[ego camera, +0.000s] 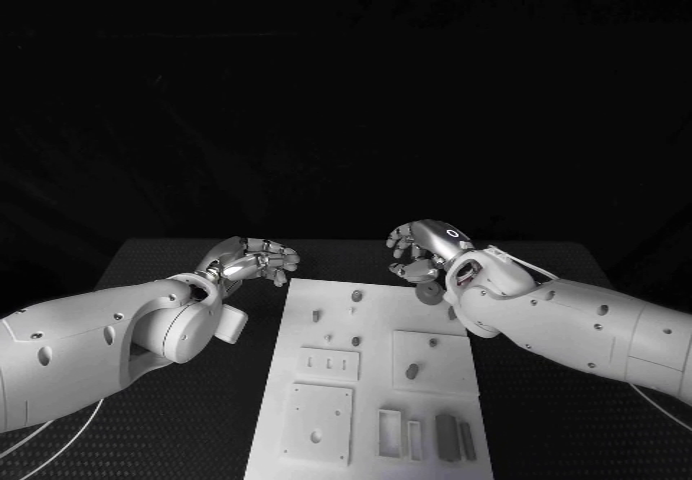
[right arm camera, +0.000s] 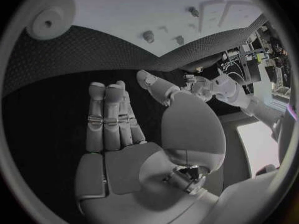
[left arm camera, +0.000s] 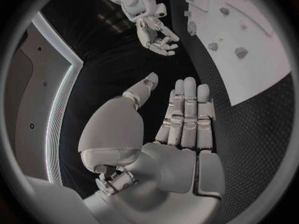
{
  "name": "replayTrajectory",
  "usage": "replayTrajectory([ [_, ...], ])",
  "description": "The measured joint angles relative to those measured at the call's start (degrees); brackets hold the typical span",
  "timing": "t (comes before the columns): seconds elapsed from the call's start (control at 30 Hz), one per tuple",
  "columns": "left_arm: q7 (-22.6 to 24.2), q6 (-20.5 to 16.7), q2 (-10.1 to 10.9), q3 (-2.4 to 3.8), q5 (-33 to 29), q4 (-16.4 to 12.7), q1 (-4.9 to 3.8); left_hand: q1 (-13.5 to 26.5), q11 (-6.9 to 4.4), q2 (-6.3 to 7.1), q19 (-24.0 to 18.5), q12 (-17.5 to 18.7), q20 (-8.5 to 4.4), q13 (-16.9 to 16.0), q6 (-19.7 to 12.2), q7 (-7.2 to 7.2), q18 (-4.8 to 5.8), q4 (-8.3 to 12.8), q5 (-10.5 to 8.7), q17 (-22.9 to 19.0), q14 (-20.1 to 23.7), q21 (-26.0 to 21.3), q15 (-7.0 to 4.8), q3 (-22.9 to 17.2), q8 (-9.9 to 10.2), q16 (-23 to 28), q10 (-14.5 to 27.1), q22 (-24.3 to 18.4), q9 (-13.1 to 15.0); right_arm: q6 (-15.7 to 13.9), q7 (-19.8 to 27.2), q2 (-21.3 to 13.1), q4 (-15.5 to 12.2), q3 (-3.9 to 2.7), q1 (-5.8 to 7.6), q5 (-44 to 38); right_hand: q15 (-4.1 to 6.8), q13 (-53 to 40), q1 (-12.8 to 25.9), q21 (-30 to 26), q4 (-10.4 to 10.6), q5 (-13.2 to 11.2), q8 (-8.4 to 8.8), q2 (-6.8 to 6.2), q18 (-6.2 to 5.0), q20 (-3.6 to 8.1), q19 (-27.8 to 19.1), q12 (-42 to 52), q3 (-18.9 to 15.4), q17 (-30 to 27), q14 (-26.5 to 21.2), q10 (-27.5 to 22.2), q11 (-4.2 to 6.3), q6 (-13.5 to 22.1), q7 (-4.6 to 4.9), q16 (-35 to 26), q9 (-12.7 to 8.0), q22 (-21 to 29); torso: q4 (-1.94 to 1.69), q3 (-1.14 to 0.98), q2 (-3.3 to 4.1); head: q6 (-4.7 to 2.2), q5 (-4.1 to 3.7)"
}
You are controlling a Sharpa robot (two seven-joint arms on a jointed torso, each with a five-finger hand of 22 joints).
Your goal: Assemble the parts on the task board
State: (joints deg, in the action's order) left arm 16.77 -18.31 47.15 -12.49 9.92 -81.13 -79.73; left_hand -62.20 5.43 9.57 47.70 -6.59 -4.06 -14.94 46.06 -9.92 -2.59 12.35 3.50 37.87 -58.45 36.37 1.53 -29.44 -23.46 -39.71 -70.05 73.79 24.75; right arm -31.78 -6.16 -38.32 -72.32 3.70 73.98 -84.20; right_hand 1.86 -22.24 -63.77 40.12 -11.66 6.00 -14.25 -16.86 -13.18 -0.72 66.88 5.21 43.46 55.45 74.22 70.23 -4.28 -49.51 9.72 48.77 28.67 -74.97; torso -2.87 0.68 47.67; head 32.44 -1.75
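The black table (ego camera: pixel 188 260) is seen carrying the white task board (ego camera: pixel 368 400), which lies between the two arms with its far edge just short of both sets of fingertips and with small grey parts (ego camera: pixel 411 371) scattered across its face. The left hand (ego camera: pixel 248 262) is held above the table just beside the board's far left corner, its fingers apart and nothing grasped. The right hand (ego camera: pixel 426 252) is held above the board's far right corner, likewise empty with fingers spread, a round grey disc (ego camera: pixel 428 292) lying just beneath its palm.
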Motion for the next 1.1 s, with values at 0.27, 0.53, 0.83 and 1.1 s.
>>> replayTrajectory([
  [0.27,0.06,0.02,-0.43,-0.01,0.0,0.95,0.01,0.0,0.0,0.0,0.0,0.0,0.0,-0.07,0.0,0.0,0.03,0.0,0.0,-0.04,0.0,0.22,0.0,0.0,0.21,0.0,0.0,0.0,0.19,5.21,2.9,-4.39,1.39,-0.12,0.88,4.34,2.4,-12.71,2.25,2.73,-1.25,4.55,-0.35,1.05,-0.2,-0.17,-2.5,11.76,-8.45,0.63,-2.78,1.34,1.81,0.1,-1.36,3.37,-0.45,-0.02,0.92,0.03,-0.69,-0.2,-0.2],
  [0.53,0.09,0.05,-0.51,-0.1,-0.04,1.13,0.04,0.0,0.0,0.0,0.0,0.21,0.0,-0.07,0.0,0.0,0.08,0.0,0.0,-0.1,0.0,0.22,0.0,0.0,0.21,0.0,0.0,-0.06,0.24,10.75,4.08,-3.89,5.24,-0.07,0.33,5.93,1.84,-35.45,2.68,9.24,-1.48,5.54,0.12,1.48,-0.3,0.04,-4.09,37.51,-12.25,2.62,-5.46,-8.64,2.43,1.35,-0.9,12.34,-1.57,-0.06,1.56,-0.24,-1.08,-0.02,-0.21],
  [0.83,0.09,0.1,-0.6,-0.21,-0.05,1.3,0.23,0.0,0.0,0.0,0.0,0.21,0.0,-0.06,0.0,0.0,0.11,0.0,0.0,-0.1,0.0,0.22,0.0,0.0,0.21,0.0,0.0,-0.06,0.29,12.97,4.55,-1.88,9.8,-0.02,-2.54,6.49,1.32,-44.29,2.9,15.0,-1.46,5.54,0.39,1.71,0.01,1.08,-4.26,52.42,-13.02,7.0,-6.66,-9.45,2.24,1.75,-0.56,19.57,-2.3,-0.02,1.6,-0.38,-1.14,0.38,-0.43],
  [1.1,0.09,0.17,-0.59,-0.22,-0.06,1.45,0.27,0.0,0.0,0.0,0.0,0.43,0.0,-0.06,0.0,0.0,-0.29,0.0,0.0,-0.09,0.0,0.22,0.0,0.0,0.21,0.0,0.0,-0.05,0.29,13.76,5.02,-1.35,10.41,-0.04,-3.19,6.42,1.32,-45.29,3.14,16.98,-1.46,5.54,0.39,1.95,0.75,1.49,-4.42,55.22,-13.02,7.97,-6.66,-9.45,2.24,1.84,-0.64,21.3,-2.31,-0.01,1.54,-0.6,-1.12,0.72,-0.48],
])
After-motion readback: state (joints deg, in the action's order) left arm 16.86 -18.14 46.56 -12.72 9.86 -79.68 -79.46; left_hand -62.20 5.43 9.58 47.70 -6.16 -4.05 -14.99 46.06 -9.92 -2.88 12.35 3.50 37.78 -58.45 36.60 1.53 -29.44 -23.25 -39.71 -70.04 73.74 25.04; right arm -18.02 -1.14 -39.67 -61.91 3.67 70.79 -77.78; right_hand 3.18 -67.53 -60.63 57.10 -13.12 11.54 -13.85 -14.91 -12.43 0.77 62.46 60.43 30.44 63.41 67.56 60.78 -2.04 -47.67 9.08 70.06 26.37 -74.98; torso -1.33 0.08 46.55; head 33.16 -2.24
